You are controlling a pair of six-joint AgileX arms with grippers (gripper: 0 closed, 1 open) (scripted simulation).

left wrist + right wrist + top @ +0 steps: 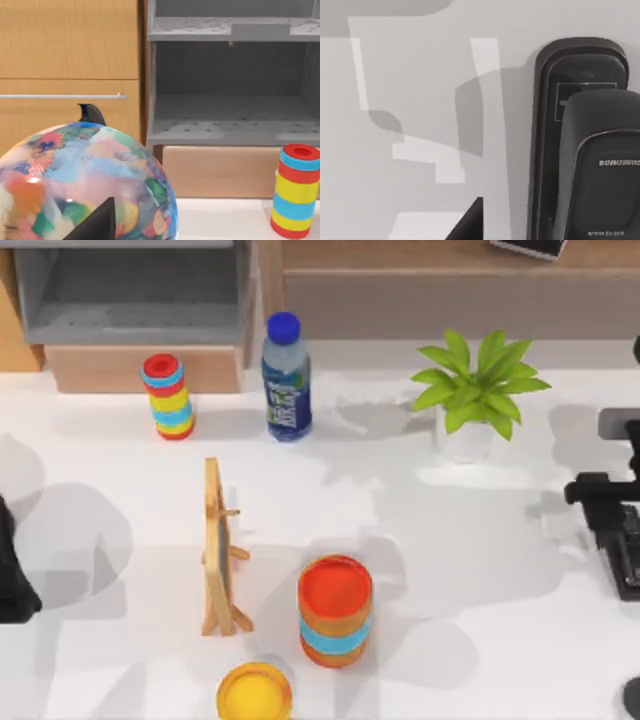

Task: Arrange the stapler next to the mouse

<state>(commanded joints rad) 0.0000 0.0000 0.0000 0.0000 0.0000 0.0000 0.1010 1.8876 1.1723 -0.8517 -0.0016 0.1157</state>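
Note:
The stapler (580, 145) is a slim black oblong lying flat on the white table, seen close up in the right wrist view with a small label panel near its far end. From above, the stapler (626, 558) lies at the table's right edge, partly under my right arm. My right gripper (592, 490) hovers just above and beside it, touching nothing that I can see. A small dark rounded shape cut off by the bottom right corner looks like the mouse (633, 698). My left gripper (12, 575) is parked at the far left edge.
A small striped canister (168, 397), a water bottle (286, 380) and a potted plant (478, 390) line the back. A wooden easel (222, 550), a larger striped canister (335, 612) and a yellow dish (255, 692) stand mid-front. A colourful globe (75, 185) sits right before the left wrist.

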